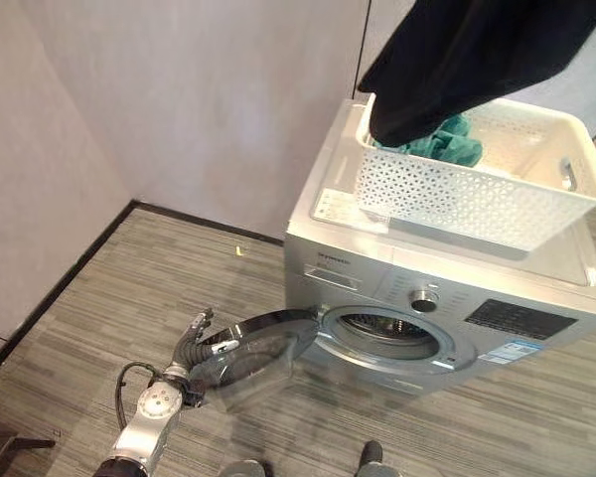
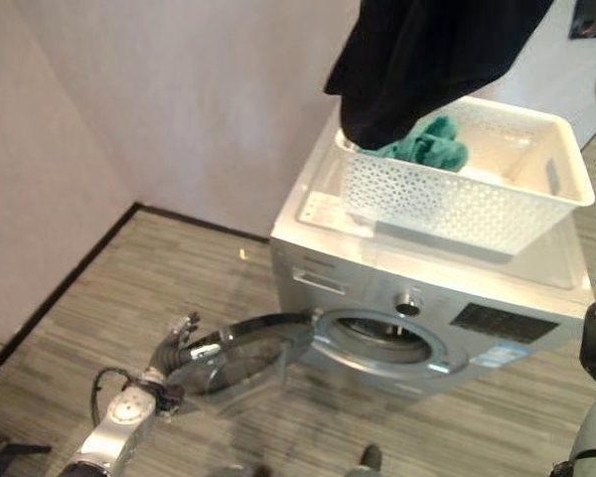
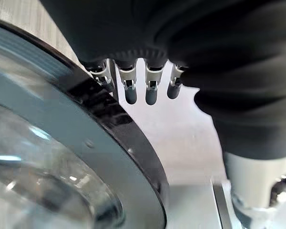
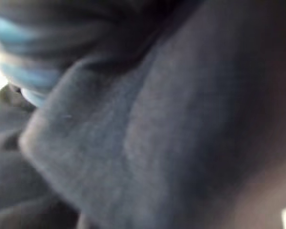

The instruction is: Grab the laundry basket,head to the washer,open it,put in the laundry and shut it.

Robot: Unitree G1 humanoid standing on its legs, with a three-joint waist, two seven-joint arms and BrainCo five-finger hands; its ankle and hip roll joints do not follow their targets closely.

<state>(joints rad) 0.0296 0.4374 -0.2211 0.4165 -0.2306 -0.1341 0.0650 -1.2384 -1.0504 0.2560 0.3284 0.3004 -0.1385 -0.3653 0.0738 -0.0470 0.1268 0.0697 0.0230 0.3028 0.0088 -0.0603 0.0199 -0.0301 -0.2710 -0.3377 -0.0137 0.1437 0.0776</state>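
Left eye view: a silver front-loading washing machine [image 1: 447,298] stands on the grey striped plank floor [image 1: 109,308] near a pale wall. Its round glass door with a dark rim [image 1: 253,353] hangs swung wide open toward the robot's left, leaving the drum opening [image 1: 382,333] uncovered. On the washer's top sits a white perforated plastic laundry basket [image 1: 477,194] with a crumpled teal cloth [image 1: 447,144] inside. A dark navy garment [image 1: 467,55] hangs in the air above the basket, its lower end dipping over the basket's left part. The left hand [image 1: 194,343] is at the outer edge of the open door

Right eye view: the same layout; the left hand sits against the door rim, its fingers loosely spread and relaxed

Left wrist view: the hand's fingers [image 3: 151,90] run straight, side by side, just beyond the dark door rim, curled round nothing

Right wrist view: dark cloth folds lie right up against the camera; I cannot tell the state of the right hand's fingers
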